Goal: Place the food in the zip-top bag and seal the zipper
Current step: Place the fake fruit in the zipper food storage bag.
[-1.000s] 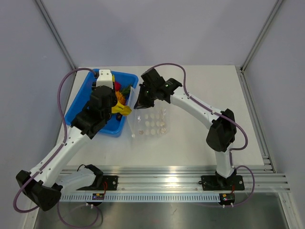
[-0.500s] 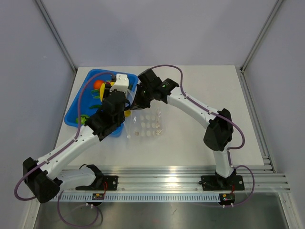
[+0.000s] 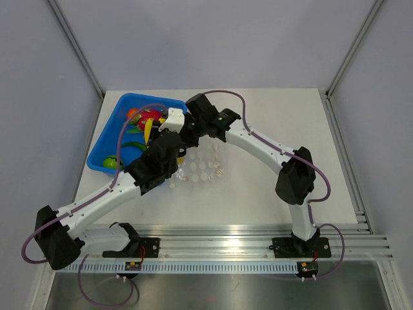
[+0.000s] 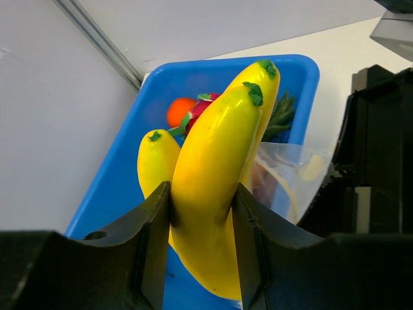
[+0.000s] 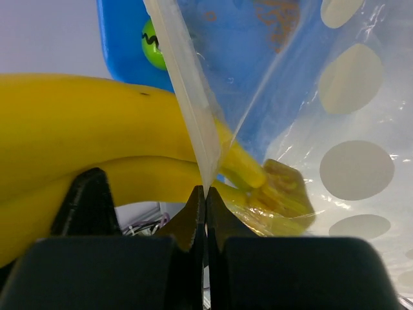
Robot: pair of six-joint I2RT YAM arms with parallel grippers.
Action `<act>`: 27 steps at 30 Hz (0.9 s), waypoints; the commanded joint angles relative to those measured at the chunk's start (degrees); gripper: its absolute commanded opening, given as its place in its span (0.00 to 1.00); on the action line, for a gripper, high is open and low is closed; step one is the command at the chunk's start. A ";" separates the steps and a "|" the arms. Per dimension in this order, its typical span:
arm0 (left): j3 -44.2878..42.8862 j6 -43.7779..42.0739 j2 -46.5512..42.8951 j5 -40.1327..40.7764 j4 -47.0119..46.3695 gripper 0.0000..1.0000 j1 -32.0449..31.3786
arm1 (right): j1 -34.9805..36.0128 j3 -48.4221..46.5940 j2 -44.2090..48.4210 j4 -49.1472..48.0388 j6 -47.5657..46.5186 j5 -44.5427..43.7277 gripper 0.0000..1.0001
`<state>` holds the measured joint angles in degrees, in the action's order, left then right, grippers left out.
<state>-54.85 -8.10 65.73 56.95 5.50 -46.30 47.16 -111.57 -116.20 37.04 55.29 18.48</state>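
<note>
Yellow toy bananas (image 4: 213, 194) are clamped between the fingers of the left gripper (image 4: 201, 248), with their stem ends just inside the mouth of the clear zip-top bag (image 5: 348, 129). The right gripper (image 5: 205, 216) is closed on the zipper (image 5: 184, 84), holding that edge raised (the rest of the bag lies on the desk (image 3: 271, 194), just beside the blue bin (image 3: 106, 145)). An orange piece (image 4: 181, 111), a pink-red piece (image 4: 197, 116) and a green piece (image 5: 153, 44) lie in the bin.

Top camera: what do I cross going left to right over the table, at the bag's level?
blue bin → zip-top bag → right arm's elbow. Left out: the left arm's fingers and the bananas they clamp, since these overlap both bin and bag.
</note>
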 commanded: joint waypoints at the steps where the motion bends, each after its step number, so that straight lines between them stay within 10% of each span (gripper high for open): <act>1: -2.27 7.83 -0.52 -1.74 1.70 0.00 -0.37 | 0.83 0.30 0.98 -5.21 2.45 3.05 0.00; 11: -3.86 18.11 1.33 -0.17 8.29 0.00 0.59 | 0.57 1.53 -0.34 -14.43 5.88 7.00 0.00; 27: -4.74 28.57 -3.07 -25.47 14.19 0.00 13.69 | -0.31 8.91 -1.31 -40.63 15.38 14.30 0.00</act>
<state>-57.76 15.18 63.02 40.58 21.21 -33.45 46.59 -102.37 -117.40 8.03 67.26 29.34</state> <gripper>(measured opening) 0.406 0.011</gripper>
